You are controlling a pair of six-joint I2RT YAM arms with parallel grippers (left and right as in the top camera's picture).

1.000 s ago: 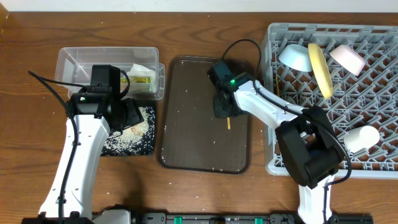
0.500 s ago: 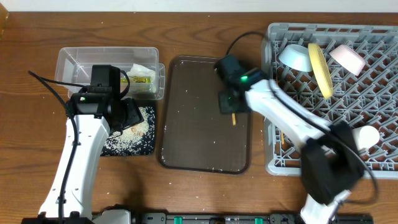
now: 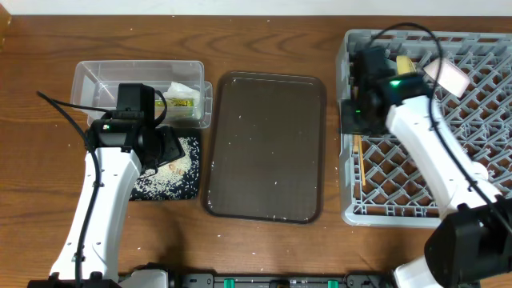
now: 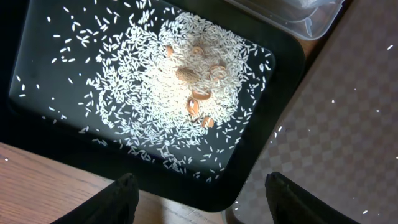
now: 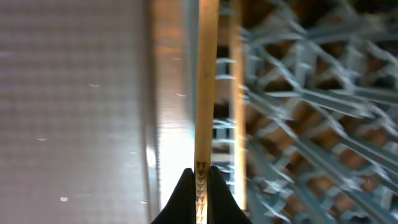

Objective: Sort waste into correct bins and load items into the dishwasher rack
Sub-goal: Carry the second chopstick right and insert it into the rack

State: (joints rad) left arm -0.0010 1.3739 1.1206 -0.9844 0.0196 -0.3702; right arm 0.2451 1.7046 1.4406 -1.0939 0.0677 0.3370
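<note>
My right gripper (image 3: 357, 118) (image 5: 200, 171) is shut on a thin wooden chopstick (image 5: 205, 81) over the left edge of the grey dishwasher rack (image 3: 480, 120) (image 5: 298, 93). Another chopstick (image 3: 361, 164) lies in the rack's left column. A pink-white bowl (image 3: 448, 74) and a yellow plate (image 3: 407, 63) stand at the rack's back; my arm hides the blue bowl and the cup. My left gripper (image 3: 170, 149) (image 4: 208, 199) is open and empty above the black tray (image 3: 144, 188) (image 4: 261, 155) of rice (image 4: 180, 93). The clear tub (image 3: 104, 80) holds the napkin (image 3: 182, 87) and the wrapper (image 3: 179, 102).
The dark brown serving tray (image 3: 264, 144) lies between the bins and the rack, with a few rice grains scattered on it. Several brownish shell-like bits lie among the rice. The clear tub touches the black tray's far edge.
My right gripper has moved from the brown tray rightward to the rack's left edge, carrying the chopstick. The left arm has not moved.
</note>
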